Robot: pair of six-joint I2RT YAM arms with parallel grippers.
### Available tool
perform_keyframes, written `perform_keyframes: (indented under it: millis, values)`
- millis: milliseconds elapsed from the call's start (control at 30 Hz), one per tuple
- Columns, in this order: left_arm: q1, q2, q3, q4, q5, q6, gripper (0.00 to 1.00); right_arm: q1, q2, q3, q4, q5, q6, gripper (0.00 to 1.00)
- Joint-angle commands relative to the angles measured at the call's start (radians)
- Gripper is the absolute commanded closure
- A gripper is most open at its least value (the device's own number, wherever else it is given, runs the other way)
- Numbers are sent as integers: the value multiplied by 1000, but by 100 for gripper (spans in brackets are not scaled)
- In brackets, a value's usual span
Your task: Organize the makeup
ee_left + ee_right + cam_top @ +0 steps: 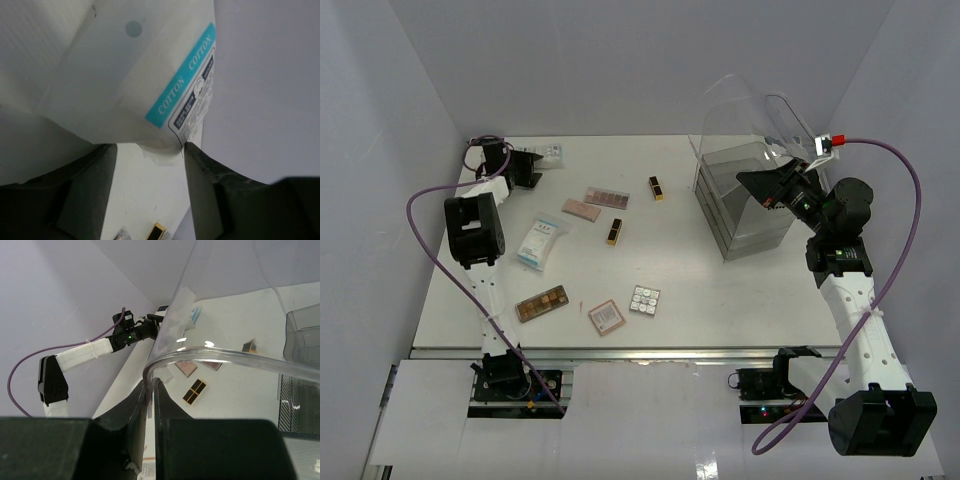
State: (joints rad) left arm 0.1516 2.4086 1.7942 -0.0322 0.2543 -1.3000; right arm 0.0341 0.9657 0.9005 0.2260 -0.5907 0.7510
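Note:
My left gripper [532, 166] is open at the table's far left corner, jaws wide apart. A white-blue cotton packet [552, 155] lies just past its fingertips; in the left wrist view the packet [145, 75] has its near end between the tips of my gripper [150, 150]. My right gripper [151, 390] is shut on the rim of the clear lid [210, 355], held raised over the clear box [740, 205]. On the table lie a second packet [538, 243], pink palettes [607, 197], a brown palette [541, 303], a pink compact [606, 317], a silvery grid palette [644, 299] and dark-gold pieces [613, 231].
The clear box stands at the right, its domed lid [755, 110] tilted up and back. White walls close in the table on the left, back and right. My left arm's purple cable [420, 215] loops along the left edge.

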Motion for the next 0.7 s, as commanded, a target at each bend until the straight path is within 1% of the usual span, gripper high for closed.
perform_keyframes:
  millis: [0, 167, 233, 267, 300, 400, 567, 667]
  values:
    - [2, 34, 71, -2, -16, -72, 36, -3, -14, 8, 58, -10, -15, 89]
    - [2, 65, 127, -13, -30, -79, 39, -3, -7, 9, 61, -11, -13, 88]
    - [3, 76, 142, -15, -26, -81, 43, -3, -6, 8, 61, -10, -13, 89]
    - [3, 83, 146, -11, -14, -83, 51, -4, -8, 7, 61, -8, -14, 89]
    - [2, 90, 148, -3, 5, -87, 62, -5, -10, 6, 62, -7, -15, 89]
    - [2, 88, 109, 57, 45, -90, 79, -5, -13, -7, 67, -4, -16, 89]
    - [5, 24, -15, 151, 88, -35, 99, -8, -24, -14, 66, -1, -16, 89]
    - [5, -34, -93, 214, 167, 8, 100, -11, -30, -14, 64, 3, -20, 89]
